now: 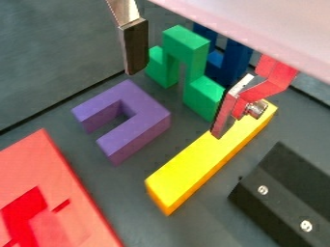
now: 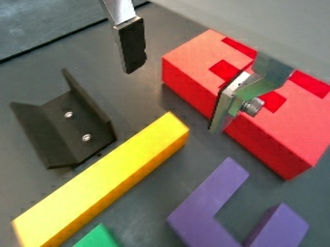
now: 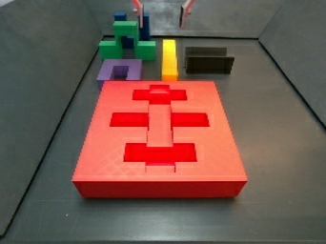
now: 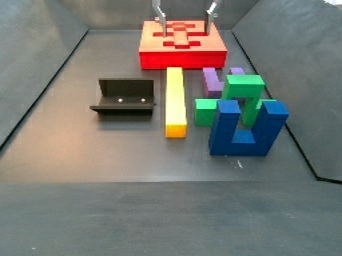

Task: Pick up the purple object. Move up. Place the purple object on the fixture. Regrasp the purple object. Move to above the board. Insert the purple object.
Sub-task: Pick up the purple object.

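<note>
Gripper: hangs above the floor with its two silver fingers spread apart and nothing between them; in a wrist view [image 1: 180, 82] it sits over the gap between the purple object and the yellow bar, and in a side view [image 4: 183, 13] only its fingertips show at the upper edge.
Fingers: one flat plate with a dark pad [image 1: 134, 46] and one seen edge-on [image 2: 237, 99]; neither touches any piece.
Purple object: a U-shaped block [image 1: 120, 117] lying flat on the floor, untouched; in a side view [image 3: 120, 71] it lies just beside the board's far edge, next to the yellow bar.
Yellow bar: a long block [image 1: 206, 160] lying flat; in a side view [image 4: 174, 100] it runs between the fixture and the coloured blocks.
Fixture: a dark bracket [image 2: 60, 130] standing on the floor, just beside the yellow bar, with two screws in its flat base.
Board: a large red slab [image 3: 159, 133] with cross-shaped and bar-shaped recesses in its top, all empty.
Green block: stands [image 4: 225, 101] near the purple object, not touching the blue block.
Blue block: a U-shaped piece [image 4: 249, 130] standing upright beside the green block.
</note>
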